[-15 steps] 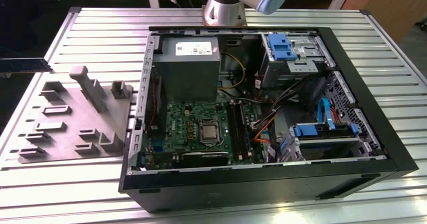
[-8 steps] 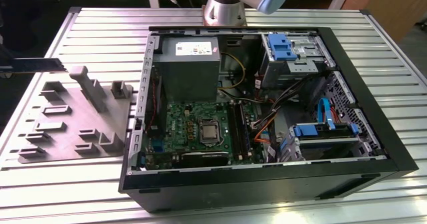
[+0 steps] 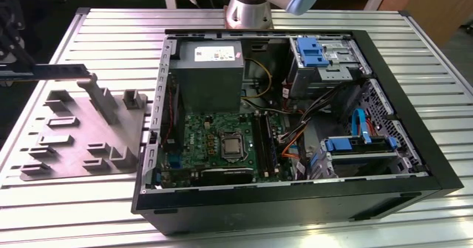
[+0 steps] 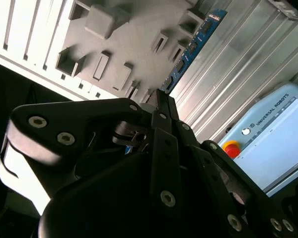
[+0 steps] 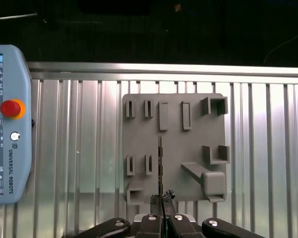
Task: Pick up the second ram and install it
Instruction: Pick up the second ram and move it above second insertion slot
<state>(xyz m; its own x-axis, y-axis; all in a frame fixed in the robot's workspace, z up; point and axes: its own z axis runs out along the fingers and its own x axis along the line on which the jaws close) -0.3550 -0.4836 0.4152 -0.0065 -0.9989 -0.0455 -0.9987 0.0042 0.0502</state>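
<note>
**Ram clamped in the gripper over the grey holder plate, well apart from the computer**

A slatted aluminium table (image 3: 103,32) carries everything. On it, toward the exterior view's right, lies an open black computer case (image 3: 436,165) with its side off. Inside sit a grey power supply (image 3: 210,76), a green motherboard (image 3: 199,132), the square silver-topped processor (image 3: 232,145) and, just beside that, the long black memory slots (image 3: 266,143). The arm's base (image 3: 247,10) stands on the table behind the case.

At the exterior view's left of the case lies a flat grey holder plate (image 3: 81,132) with raised posts and pockets; it shows in both wrist views (image 5: 188,144) (image 4: 134,29). A light blue teach pendant (image 5: 7,124) with a red button rests on the table beside the plate and also shows in the second wrist view (image 4: 273,139).

The gripper (image 5: 163,198) has its fingers drawn together on one end of the ram (image 5: 160,158), seen edge-on in the first wrist view. In the second wrist view the stick's blue-green board (image 4: 196,42) juts out from the fingertips over the plate. In the exterior view the ram (image 3: 59,71) hangs level above the plate's far end, next to a tall post. Its lower edge does not touch the plate.
</note>
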